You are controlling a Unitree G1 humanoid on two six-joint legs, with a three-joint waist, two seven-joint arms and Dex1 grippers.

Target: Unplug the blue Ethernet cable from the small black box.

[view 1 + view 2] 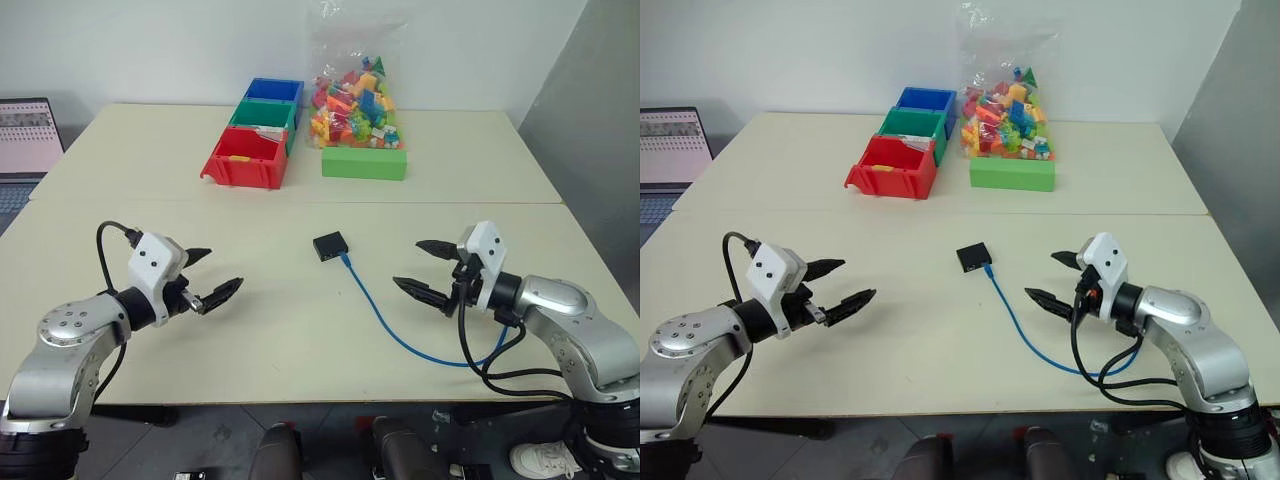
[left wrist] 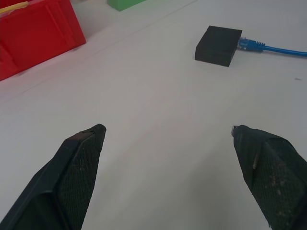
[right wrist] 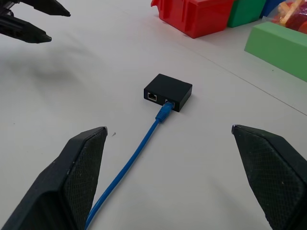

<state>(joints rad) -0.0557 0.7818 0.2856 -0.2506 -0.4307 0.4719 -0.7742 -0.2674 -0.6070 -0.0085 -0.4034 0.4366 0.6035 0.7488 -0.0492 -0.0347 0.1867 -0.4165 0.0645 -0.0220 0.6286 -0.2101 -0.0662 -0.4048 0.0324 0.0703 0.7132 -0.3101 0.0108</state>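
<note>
Both grippers — left (image 1: 213,277), right (image 1: 428,268) — gape wide; blue Ethernet cable (image 3: 132,155) sits plugged into the small black box (image 3: 168,91).

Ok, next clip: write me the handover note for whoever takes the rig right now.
Left gripper: open, empty, hovering over the table, left of the box.
Right gripper: open, empty, right of the box, near the cable's run.
Small black box: flat on the table, mid-way between the grippers.
Blue Ethernet cable: plugged into one of the box's two ports, the other free; it curves toward the right arm.
Done: nothing yet.
Left: hold the box, grip the plug, pull it out.
</note>
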